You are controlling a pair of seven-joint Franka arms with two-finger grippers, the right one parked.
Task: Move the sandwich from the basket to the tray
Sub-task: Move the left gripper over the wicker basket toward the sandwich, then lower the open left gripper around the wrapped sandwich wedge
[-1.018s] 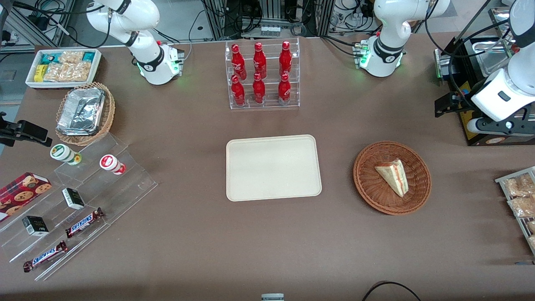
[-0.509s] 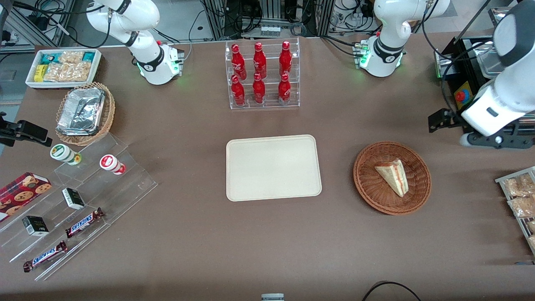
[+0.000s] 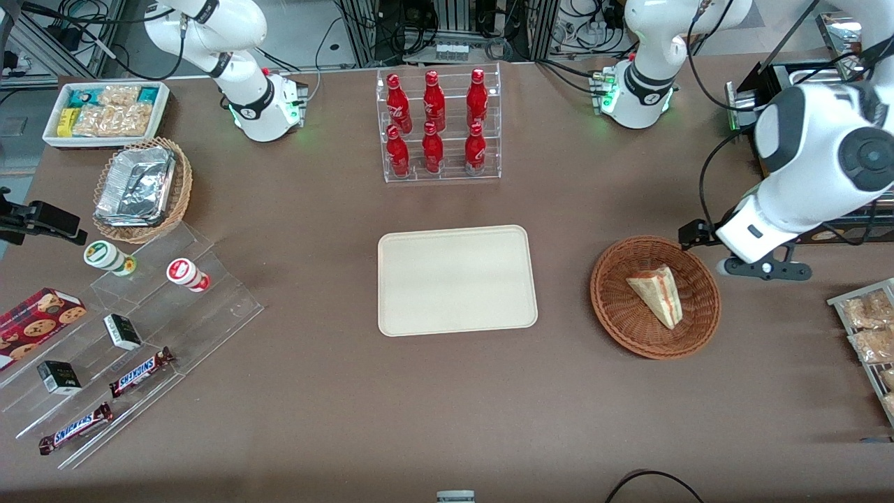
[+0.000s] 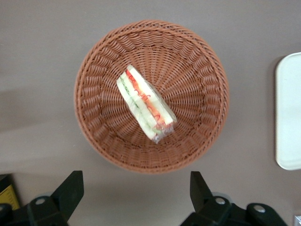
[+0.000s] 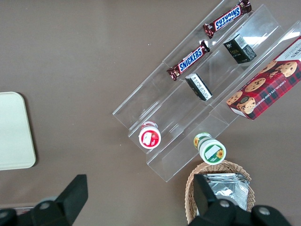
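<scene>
The sandwich [image 3: 656, 293] [image 4: 143, 103], a pale wedge with red and green filling, lies in the round reddish-brown basket [image 3: 609, 307] [image 4: 197, 70]. The cream tray [image 3: 457, 279] [image 4: 289, 117] sits bare beside the basket, toward the parked arm's end. My left gripper [image 3: 763, 268] [image 4: 134, 193] hovers above the table just off the basket's rim, toward the working arm's end. Its fingers [image 4: 70, 188] stand wide open with nothing between them, only bare table and the basket's edge.
A clear rack of red bottles [image 3: 436, 126] stands farther from the front camera than the tray. A wire rack of snack bags [image 3: 869, 328] sits at the working arm's end. Acrylic steps with snacks [image 3: 140, 335] and a foil-filled tan basket [image 3: 140, 188] occupy the parked arm's end.
The left arm has swung down and in from the table's end toward the basket, nearer to the front camera. Sandwich, basket and tray have not moved.
</scene>
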